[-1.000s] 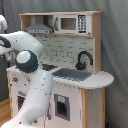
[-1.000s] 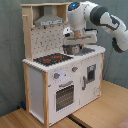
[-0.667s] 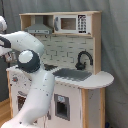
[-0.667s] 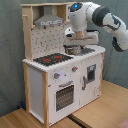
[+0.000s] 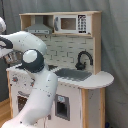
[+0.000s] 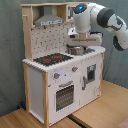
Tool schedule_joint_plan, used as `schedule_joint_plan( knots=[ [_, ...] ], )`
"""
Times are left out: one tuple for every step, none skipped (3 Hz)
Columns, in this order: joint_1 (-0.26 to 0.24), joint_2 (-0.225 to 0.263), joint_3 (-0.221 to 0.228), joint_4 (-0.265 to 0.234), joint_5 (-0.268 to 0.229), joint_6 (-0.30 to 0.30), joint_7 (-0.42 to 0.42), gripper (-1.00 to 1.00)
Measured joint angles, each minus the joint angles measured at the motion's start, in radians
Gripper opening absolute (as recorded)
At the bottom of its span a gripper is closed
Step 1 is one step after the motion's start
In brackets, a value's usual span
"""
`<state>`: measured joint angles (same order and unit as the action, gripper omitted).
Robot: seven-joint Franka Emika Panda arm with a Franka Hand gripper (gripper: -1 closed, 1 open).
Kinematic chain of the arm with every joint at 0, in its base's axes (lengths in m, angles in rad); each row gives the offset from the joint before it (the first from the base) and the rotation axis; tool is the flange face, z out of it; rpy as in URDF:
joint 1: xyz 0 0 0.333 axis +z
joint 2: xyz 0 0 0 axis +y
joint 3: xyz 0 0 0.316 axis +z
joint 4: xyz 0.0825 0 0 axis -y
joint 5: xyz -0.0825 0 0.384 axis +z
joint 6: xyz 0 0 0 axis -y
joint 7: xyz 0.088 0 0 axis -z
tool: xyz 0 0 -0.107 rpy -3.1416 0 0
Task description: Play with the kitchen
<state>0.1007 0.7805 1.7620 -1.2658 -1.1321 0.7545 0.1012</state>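
Now, scene: 1 Franka arm (image 6: 107,17) working at the kitchen (image 6: 65,70), white and light wood, standing on a wooden floor in both exterior views.
Kitchen position: fills the middle of the second exterior view; hob (image 6: 52,59) toward the second exterior view's left, oven door (image 6: 65,95) below it, grey hood (image 6: 49,20) above.
First exterior view: arm bulk covers the first exterior view's left; black faucet (image 5: 83,59) and sink (image 5: 74,74) show clear, toy microwave (image 5: 70,23) on the shelf above.
Pincer: hangs over the sink end of the surface (image 6: 80,42), wrist pointing down; cannot tell if it is apart or together, no clear sight of the tips.
Below pincer: a small metal pot; it is touched.
Change: over the last 1.0 s the arm shifts only slightly, staying above the sink side; kitchen itself unmoved.
Meaning: likely moving the pot, no part of the kitchen visibly operated yet.
Risk: faucet sits some way from the wrist, a clumsy sweep could knock it.
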Motion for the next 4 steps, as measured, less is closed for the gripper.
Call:
schedule_joint_plan(
  knots=[
    [-0.048, 0.012, 0.048, -0.066, 0.001, 0.000, 0.059, -1.00],
    [-0.096, 0.029, 0.096, -0.132, 0.002, 0.000, 0.118, -1.00],
    [-0.142, 0.048, 0.141, -0.194, 0.002, 0.000, 0.176, -1.00],
    [-0.182, 0.069, 0.182, -0.249, 0.002, 0.000, 0.232, -1.00]
  ],
)
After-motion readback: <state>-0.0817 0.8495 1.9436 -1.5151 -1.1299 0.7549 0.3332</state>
